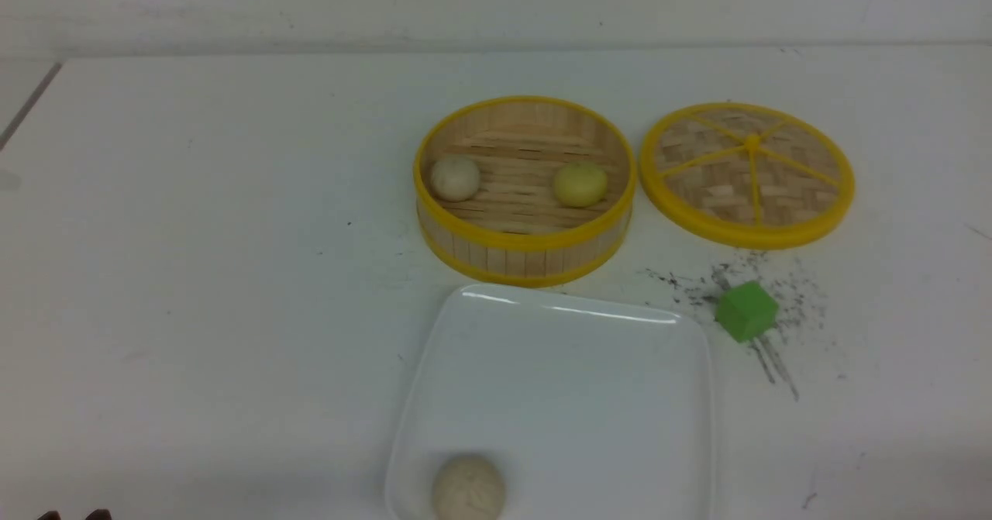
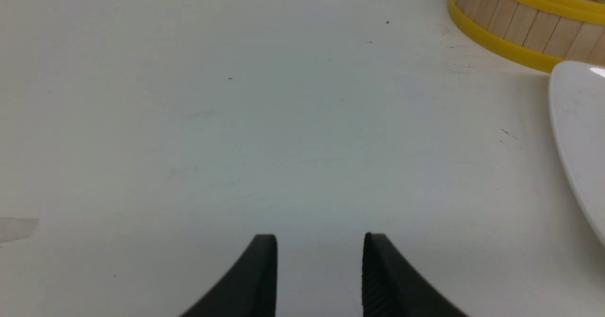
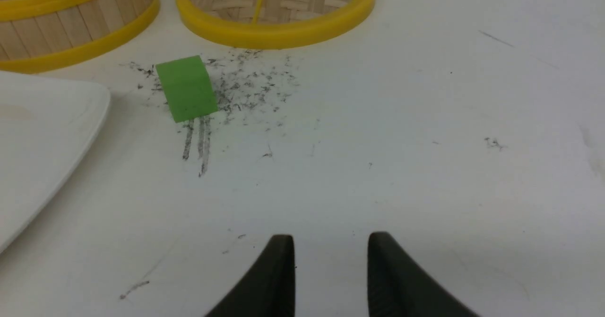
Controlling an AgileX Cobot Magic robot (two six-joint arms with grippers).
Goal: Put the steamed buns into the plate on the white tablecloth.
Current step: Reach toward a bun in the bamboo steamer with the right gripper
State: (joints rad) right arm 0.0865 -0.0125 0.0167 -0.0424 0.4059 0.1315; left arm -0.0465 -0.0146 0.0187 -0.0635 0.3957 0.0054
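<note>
Table, covered by the white tablecloth (image 1: 194, 272); scribble marks on my right side.
Plate (image 1: 589, 396): near me, centre, just in front of the bamboo basket (image 1: 527, 260). Lid (image 1: 748, 175) lies flat to the basket's right.
Steamed buns: one beige (image 1: 468, 487) in the plate's near-left corner. One off-white (image 1: 455, 177) and one pale yellow (image 1: 580, 184) sit on the basket floor, well apart.
Green cube (image 1: 745, 311): just off the plate's far-right corner.
Left end effector (image 2: 320, 235) and right end effector (image 3: 332, 235): fingers spread, nothing between them, both over bare cloth.

Risks (my judgement): the basket wall stands high beside the buns, so a slanted approach could hit the rim and shove the basket into the plate. A smooth dome could slip from the pinch. A bun released on the glossy plate could roll toward the rim.

Views: only the front view shows the buns whole and the plated one. Only the wrist views show my finger gaps.
</note>
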